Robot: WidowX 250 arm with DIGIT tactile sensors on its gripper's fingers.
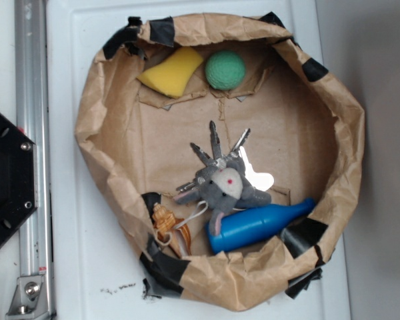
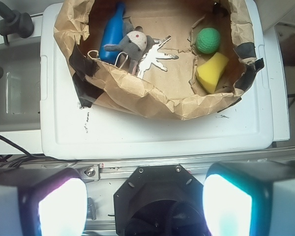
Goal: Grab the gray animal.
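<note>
The gray animal (image 1: 223,187), a small plush mouse with a pale face and a red dot, lies inside the brown paper bag (image 1: 347,133), leaning on the blue bottle (image 1: 260,223) and partly over a bunch of metal keys (image 1: 217,150). In the wrist view the gray animal (image 2: 130,44) sits at the top, far from my gripper (image 2: 145,204). The gripper's two fingers (image 2: 61,206) stand wide apart at the bottom edge with nothing between them, above the black robot base (image 2: 160,201). The exterior view does not show the gripper.
The bag also holds a green ball (image 1: 225,70), a yellow sponge (image 1: 172,72) and a small brown object (image 1: 167,223) by the near wall. Its crumpled rim (image 2: 137,93), patched with black tape, stands up around everything. The bag rests on a white lid (image 2: 162,132).
</note>
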